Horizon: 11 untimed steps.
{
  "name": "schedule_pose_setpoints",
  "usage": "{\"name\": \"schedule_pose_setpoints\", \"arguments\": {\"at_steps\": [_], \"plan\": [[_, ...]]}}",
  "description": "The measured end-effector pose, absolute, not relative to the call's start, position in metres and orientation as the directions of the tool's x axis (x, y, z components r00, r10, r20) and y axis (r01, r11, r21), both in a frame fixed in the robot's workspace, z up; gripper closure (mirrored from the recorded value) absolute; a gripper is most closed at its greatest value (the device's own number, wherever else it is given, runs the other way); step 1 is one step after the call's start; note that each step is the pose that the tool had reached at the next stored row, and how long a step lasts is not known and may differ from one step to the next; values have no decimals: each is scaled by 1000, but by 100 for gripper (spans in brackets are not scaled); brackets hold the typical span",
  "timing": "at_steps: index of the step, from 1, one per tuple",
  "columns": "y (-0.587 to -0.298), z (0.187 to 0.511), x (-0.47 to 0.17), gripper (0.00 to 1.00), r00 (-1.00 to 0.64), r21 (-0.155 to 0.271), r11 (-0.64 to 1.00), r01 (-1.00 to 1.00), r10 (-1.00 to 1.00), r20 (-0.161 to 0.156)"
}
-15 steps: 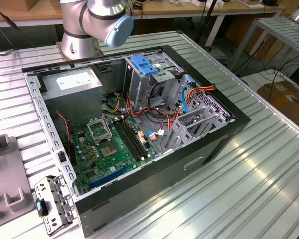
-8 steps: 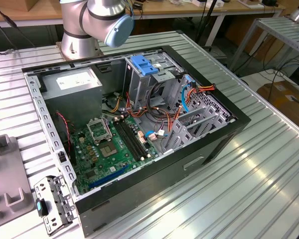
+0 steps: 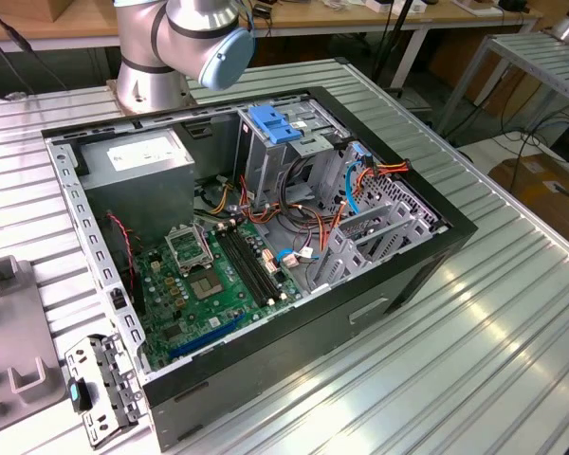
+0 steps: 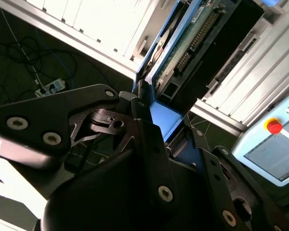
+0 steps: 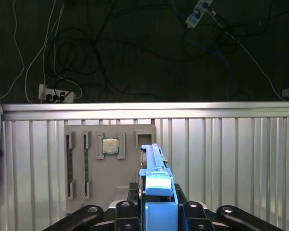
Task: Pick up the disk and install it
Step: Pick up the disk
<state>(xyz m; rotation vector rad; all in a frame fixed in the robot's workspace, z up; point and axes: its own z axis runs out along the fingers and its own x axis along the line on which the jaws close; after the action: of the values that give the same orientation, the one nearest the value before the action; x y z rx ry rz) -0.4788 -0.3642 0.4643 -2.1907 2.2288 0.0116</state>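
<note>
In both wrist views my gripper (image 5: 156, 204) is shut on the disk (image 5: 155, 166), a flat drive in a bright blue plastic carrier held edge-on between the black fingers (image 5: 127, 211). In the second wrist view the disk (image 4: 192, 43) shows its green circuit-board face, with the blue carrier's end tab clamped in the gripper (image 4: 159, 130). The disk hangs in the air above a ribbed metal table (image 5: 231, 159), clear of its surface. In the exterior view the arm's lower joints (image 3: 185, 38) stand behind the open computer case (image 3: 436, 256).
A tall grey drive cage topped by a blue clip (image 3: 275, 123) stands at the back of the case, beside orange and light-blue cables (image 3: 356, 185). The motherboard (image 3: 213, 275) lies in the case. A grey parts tray (image 5: 111, 163) holds a processor. Floor cables (image 5: 111, 43) run beyond the table edge.
</note>
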Motion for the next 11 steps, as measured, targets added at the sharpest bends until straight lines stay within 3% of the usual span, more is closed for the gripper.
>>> {"name": "schedule_pose_setpoints", "arguments": {"at_steps": [11], "plan": [[-364, 476, -479, 63, -17, -5, 17, -1000, -1000, -17]]}}
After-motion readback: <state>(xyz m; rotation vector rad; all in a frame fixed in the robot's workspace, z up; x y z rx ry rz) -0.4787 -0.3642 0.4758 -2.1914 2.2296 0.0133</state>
